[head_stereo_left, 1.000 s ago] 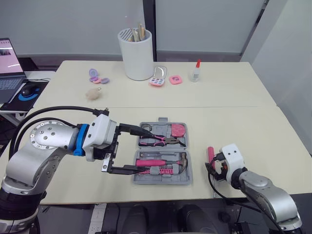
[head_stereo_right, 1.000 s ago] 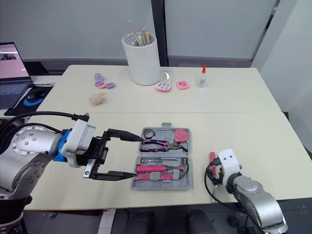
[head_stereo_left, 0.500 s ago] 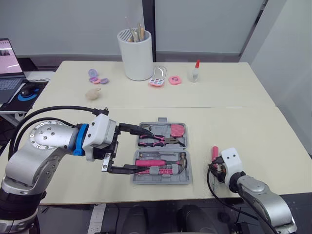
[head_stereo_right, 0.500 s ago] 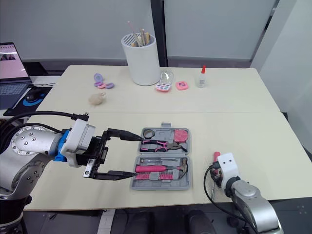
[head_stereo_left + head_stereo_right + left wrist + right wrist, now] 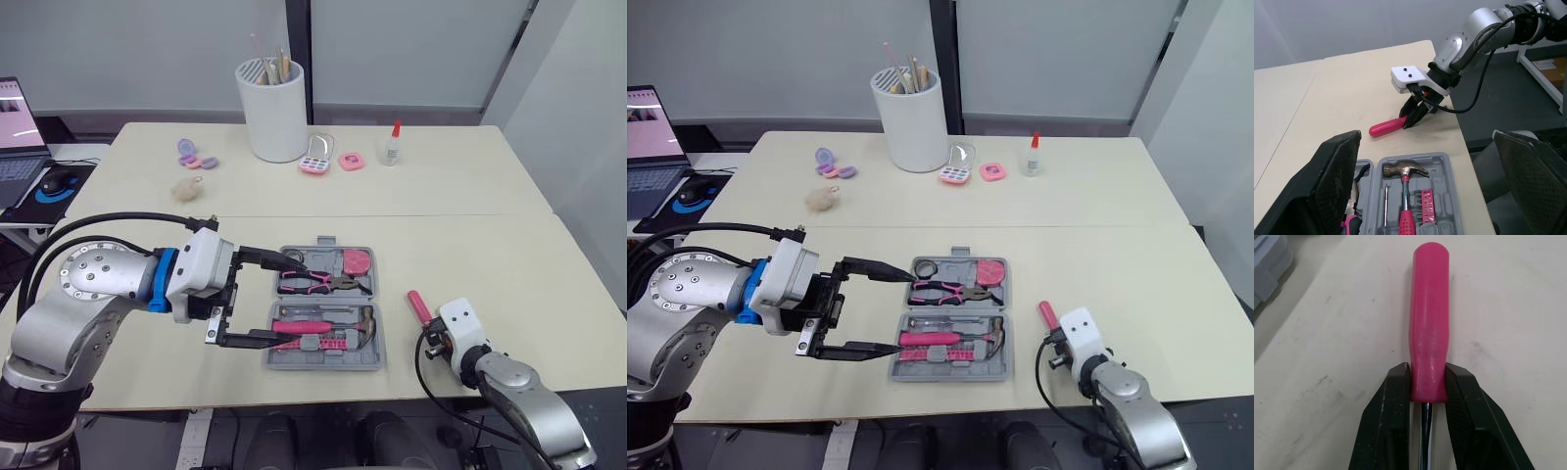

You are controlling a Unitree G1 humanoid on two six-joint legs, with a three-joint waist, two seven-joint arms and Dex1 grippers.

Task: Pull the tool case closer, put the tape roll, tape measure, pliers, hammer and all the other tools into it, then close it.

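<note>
No legible text or labels.

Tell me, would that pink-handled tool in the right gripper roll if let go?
Probably yes: the pink handle looks round and smooth, so it could roll on the flat table. It seems rigid, with a metal shaft. The right gripper pinches it only where the handle meets the shaft, so it might swivel.

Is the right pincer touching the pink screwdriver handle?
Touching. Right wrist view shows the right pincer clamped on the pink screwdriver handle, both fingers pressing its sides.
</note>
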